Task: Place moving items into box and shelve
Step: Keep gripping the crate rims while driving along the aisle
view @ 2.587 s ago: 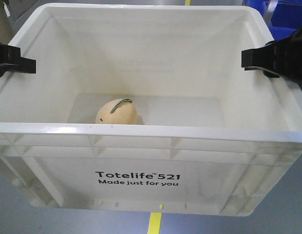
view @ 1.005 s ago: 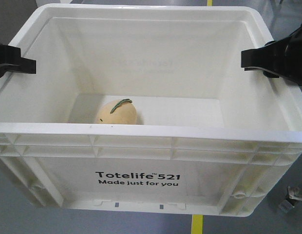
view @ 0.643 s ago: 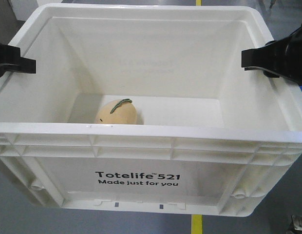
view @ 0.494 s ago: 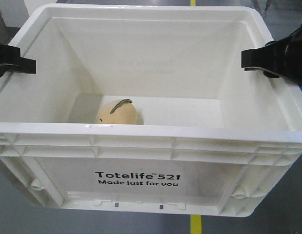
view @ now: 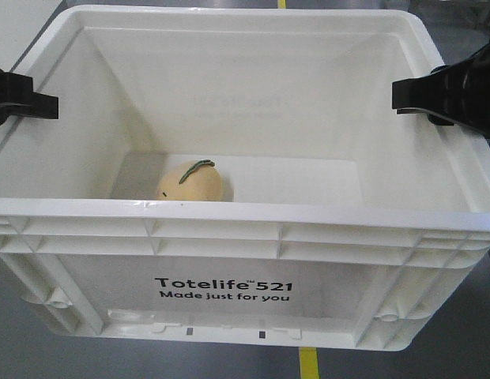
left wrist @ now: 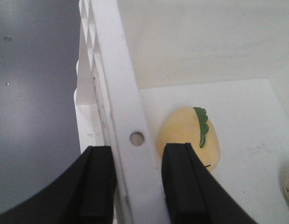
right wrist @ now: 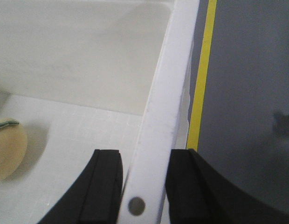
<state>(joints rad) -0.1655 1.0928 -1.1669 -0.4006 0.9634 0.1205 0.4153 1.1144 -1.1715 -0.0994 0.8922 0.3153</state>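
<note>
Box [view: 245, 215] appears lifted off the floor, 1 tool on each side wall. Left tool [left wrist: 137, 184] is clamped on the left rim; right tool [right wrist: 144, 186] is clamped on the right rim. Mango-shaped item [view: 190, 181] lies on the box bottom, nearer the left wall. Recommendation: move both arms level and in step, or a rim may slip.

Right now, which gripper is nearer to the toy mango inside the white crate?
Left. The left gripper clamps the rim of the crate right beside the mango, which lies just inside. The right gripper clamps the opposite rim, across the crate floor.
</note>
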